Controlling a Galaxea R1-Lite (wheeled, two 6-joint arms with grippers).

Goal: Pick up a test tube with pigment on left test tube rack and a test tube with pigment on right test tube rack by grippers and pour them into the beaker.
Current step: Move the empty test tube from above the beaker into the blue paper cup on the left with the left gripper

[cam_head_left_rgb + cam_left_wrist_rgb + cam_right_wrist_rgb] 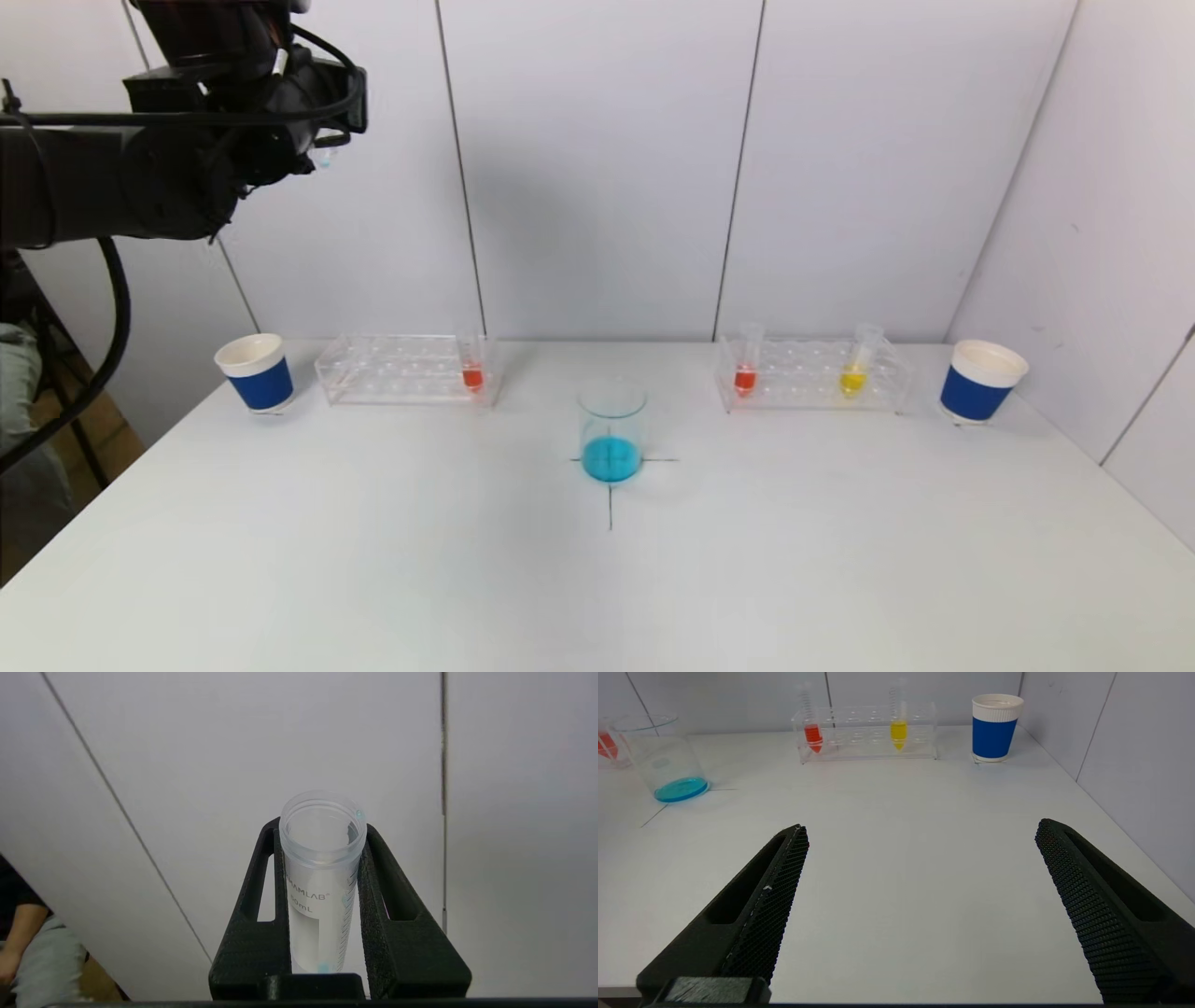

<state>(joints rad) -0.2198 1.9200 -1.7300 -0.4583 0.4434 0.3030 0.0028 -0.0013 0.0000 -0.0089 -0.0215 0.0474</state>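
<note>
My left gripper [322,833] is shut on a clear test tube [320,882] that holds only blue drops. In the head view the left gripper [322,140] is raised high at the far left, above the left rack [406,370], which holds one tube with red pigment [472,375]. The glass beaker [611,431] with blue liquid stands at the table's middle; it also shows in the right wrist view [663,758]. The right rack [810,375] holds a red tube [745,377] and a yellow tube [852,378]. My right gripper [920,833] is open and empty, low over the near table.
A blue and white paper cup [256,372] stands left of the left rack. Another such cup [980,381] stands right of the right rack, close to the side wall. A black cross is marked under the beaker. A person sits at the far left.
</note>
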